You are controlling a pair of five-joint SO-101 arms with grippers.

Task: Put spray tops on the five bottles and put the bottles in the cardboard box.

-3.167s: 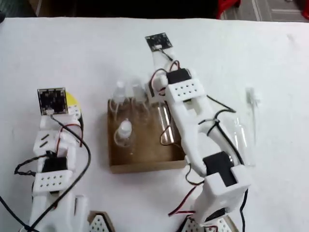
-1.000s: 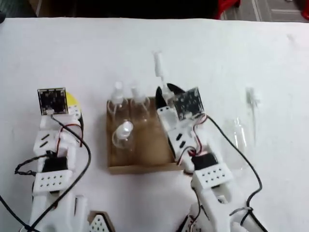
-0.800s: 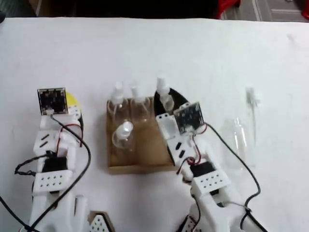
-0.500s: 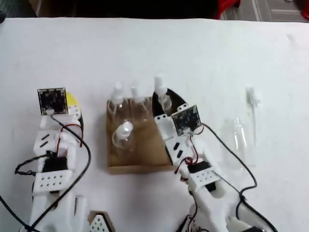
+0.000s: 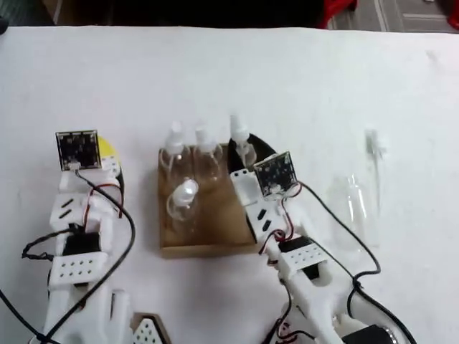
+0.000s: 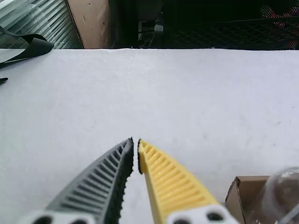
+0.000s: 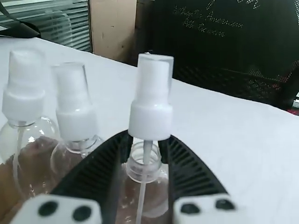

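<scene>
My right gripper (image 5: 247,148) is shut on the neck of a clear bottle (image 7: 142,169) at the back right corner of the cardboard box (image 5: 224,218). A white spray top (image 7: 152,109) sits on that bottle, raised a little above the neck with its tube inside. Two capped bottles (image 5: 176,145) (image 5: 206,147) stand along the box's back edge, and a third (image 5: 183,198) is in its middle. An uncapped bottle (image 5: 355,206) lies on the table to the right, with a loose spray top (image 5: 374,145) beyond it. My left gripper (image 6: 136,142) rests shut left of the box.
The table is covered with a white cloth (image 5: 323,79), bare behind the box and at far left. The box's corner (image 6: 239,193) and a bottle's round shoulder (image 6: 280,193) are near my left gripper. Dark furniture stands past the table's far edge.
The right arm drew back from its far reach over the box and brought the white spray top down to the bottle at the box's back right corner. The left arm has not moved.
</scene>
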